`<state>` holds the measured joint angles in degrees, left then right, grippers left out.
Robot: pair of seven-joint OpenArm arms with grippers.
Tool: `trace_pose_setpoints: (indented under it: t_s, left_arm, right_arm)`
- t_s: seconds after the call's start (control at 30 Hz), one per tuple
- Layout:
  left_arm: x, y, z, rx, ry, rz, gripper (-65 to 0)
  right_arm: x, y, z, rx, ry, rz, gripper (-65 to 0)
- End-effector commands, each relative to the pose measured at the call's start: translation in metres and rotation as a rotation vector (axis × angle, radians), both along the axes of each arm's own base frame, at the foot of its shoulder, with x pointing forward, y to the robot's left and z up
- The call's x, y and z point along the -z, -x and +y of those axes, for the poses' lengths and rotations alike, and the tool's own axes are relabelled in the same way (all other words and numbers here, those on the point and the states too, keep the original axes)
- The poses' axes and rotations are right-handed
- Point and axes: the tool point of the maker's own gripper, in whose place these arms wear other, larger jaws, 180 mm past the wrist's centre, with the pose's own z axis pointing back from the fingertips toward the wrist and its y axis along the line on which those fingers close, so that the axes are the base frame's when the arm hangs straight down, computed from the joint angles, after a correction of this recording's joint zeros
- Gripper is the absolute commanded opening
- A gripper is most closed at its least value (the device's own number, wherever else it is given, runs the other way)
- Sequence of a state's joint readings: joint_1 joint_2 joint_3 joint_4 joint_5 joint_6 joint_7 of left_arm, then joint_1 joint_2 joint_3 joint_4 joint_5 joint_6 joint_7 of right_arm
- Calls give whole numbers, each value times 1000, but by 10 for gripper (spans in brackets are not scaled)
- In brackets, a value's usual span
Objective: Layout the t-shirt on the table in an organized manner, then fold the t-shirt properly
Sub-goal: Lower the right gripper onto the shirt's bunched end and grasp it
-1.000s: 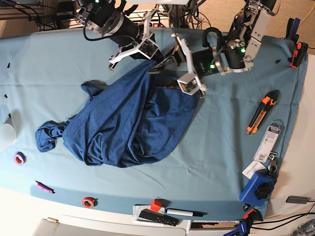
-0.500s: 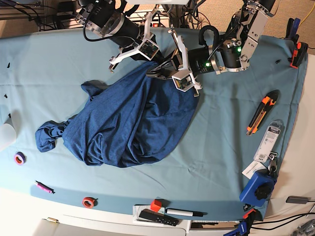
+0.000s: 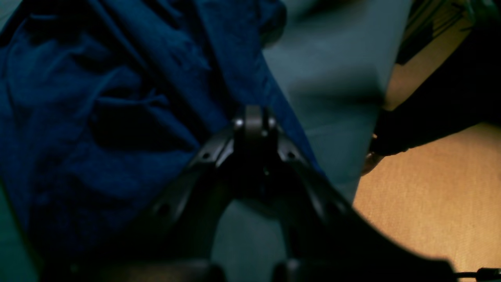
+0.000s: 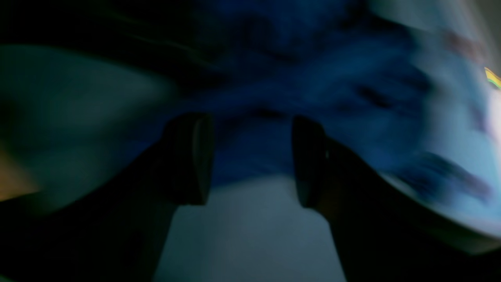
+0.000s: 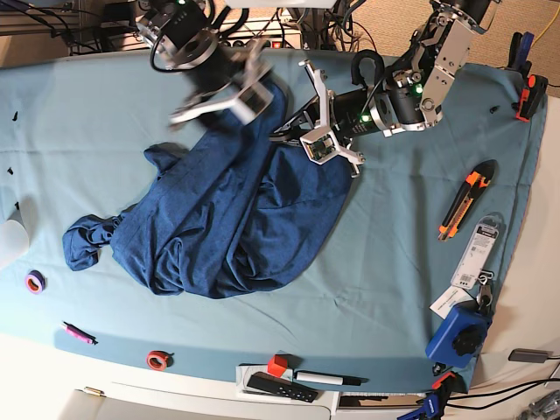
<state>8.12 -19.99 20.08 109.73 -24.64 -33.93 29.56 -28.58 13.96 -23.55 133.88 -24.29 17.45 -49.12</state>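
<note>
The table (image 5: pixel 411 236) wore its teal cloth, tools scattered along the right edge — a box cutter (image 5: pixel 465 200) among them. The t-shirt (image 5: pixel 223 219) lay crumpled, long axis running from lower left up to the far edge. There the left gripper (image 3: pixel 252 117) was clamped on its top fold; the right gripper (image 4: pixel 250 158) hung over it, jaws apart.

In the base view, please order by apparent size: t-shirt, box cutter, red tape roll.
1. t-shirt
2. box cutter
3. red tape roll
</note>
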Motion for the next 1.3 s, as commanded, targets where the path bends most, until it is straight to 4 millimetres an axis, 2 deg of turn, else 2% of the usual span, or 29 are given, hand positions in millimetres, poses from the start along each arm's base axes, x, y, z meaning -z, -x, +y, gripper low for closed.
trace_pose_setpoints:
  t_s: [0.0,0.13,0.17,0.2,0.23,0.33,0.43,0.53,0.63,0.9,1.0,1.1,1.13,1.17,1.23,1.27]
  left_arm:
    - [-13,-4,-2,0,43,-28,-650]
    - [-14,-3,-3,0,46,-26,-650]
    - [-14,-3,-3,0,46,-26,-632]
    - [-14,-4,-3,0,46,-26,-588]
    - [-13,-3,-3,0,46,-25,-545]
    - [-11,-3,-2,2,30,-19,-465]
    - [-10,-3,-2,2,29,-18,-463]
    - [-10,-2,-2,2,29,-17,-463]
    - [-10,-2,-2,2,28,-15,-463]
    - [-6,-3,0,-1,2,-28,-463]
    - [-6,-3,0,-1,2,-28,-463]
    - [-6,-3,0,-1,2,-28,-463]
    - [-6,-3,0,-1,2,-28,-463]
    - [-6,-4,0,-2,2,-28,-463]
    - [-6,-7,2,-25,3,-24,-463]
    - [-6,-10,3,-42,2,-22,-463]
  right_arm:
    - [-18,-13,-9,34,7,-87,-334]
    - [-48,-45,-45,128,10,-227,-307]
    - [-58,-52,-50,136,-14,-270,-291]
    - [-69,-59,-56,146,-38,-312,-282]
    - [-67,-67,-66,172,-42,-316,-282]
    - [-49,-90,-104,271,-18,-285,-282]
    - [-22,-110,-136,360,-20,-222,-282]
    - [5,-129,-158,419,-35,-145,-282]
    - [16,-152,-174,457,-50,-115,-282]
    - [15,-214,-202,546,-85,-98,-282]
    - [31,-228,-211,584,-111,-36,-282]
    - [56,-235,-218,616,-136,39,-284]
    - [64,-236,-222,633,-140,56,-296]
    - [70,-235,-225,650,-136,75,-355]
    - [77,-231,-228,665,-122,108,-566]
    - [77,-229,-228,672,-117,119,-650]
